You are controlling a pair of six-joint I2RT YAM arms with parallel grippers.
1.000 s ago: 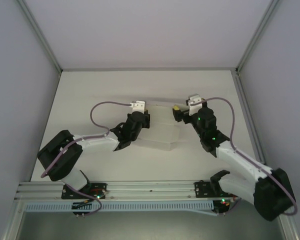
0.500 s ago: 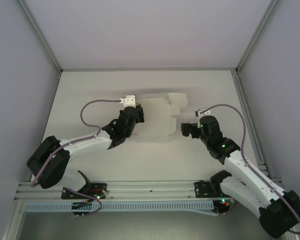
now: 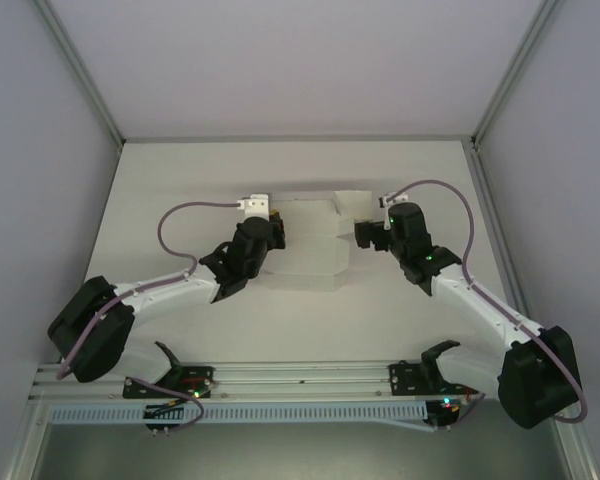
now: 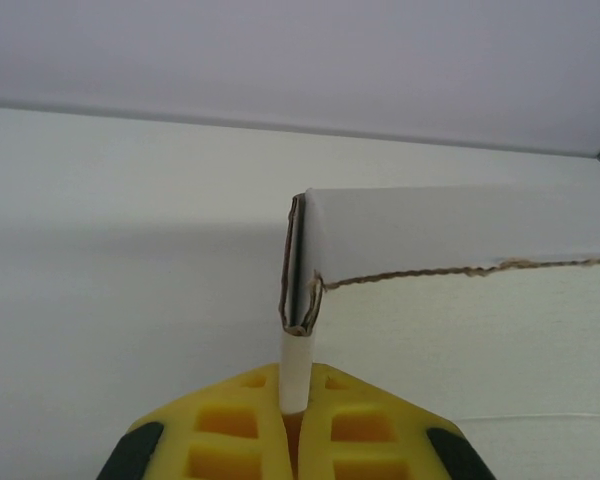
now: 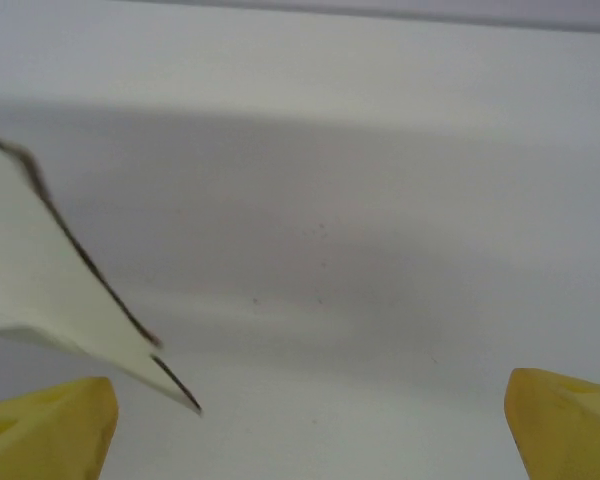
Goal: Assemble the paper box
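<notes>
White cardboard on a white table, so it's a bit of a squint from my end. The paper box (image 3: 308, 250) is lying on the table (image 3: 170, 190) about mid-depth, right between the two arms. On the overhead cam it looks part folded: a broad panel lying low, with a smaller flap section sticking out at the far right corner.

My left gripper (image 3: 277, 224) is at the box's far left edge and it's clamped on the cardboard. The left wrist cam makes that pretty obvious: the left gripper (image 4: 293, 410) has its yellow fingers (image 4: 230, 435) pressed together with a thin white strip of the paper box (image 4: 450, 235) pinched upright between them. Just above the pinch there's a folded corner with a raw brownish cut edge, and from there a panel runs off to the right side of that view.

My right gripper (image 3: 361, 233) is sitting at the box's right side with its jaws spread wide and nothing in them. On the right wrist cam the right gripper (image 5: 305, 430) has its yellow fingertips (image 5: 565, 420) down in the two bottom corners, well apart, with bare table between them. A blurry pointed flap of the paper box (image 5: 50, 290) pokes in from the left, its tip just above the lower-left fingertip. I can't tell whether it's touching.
</notes>
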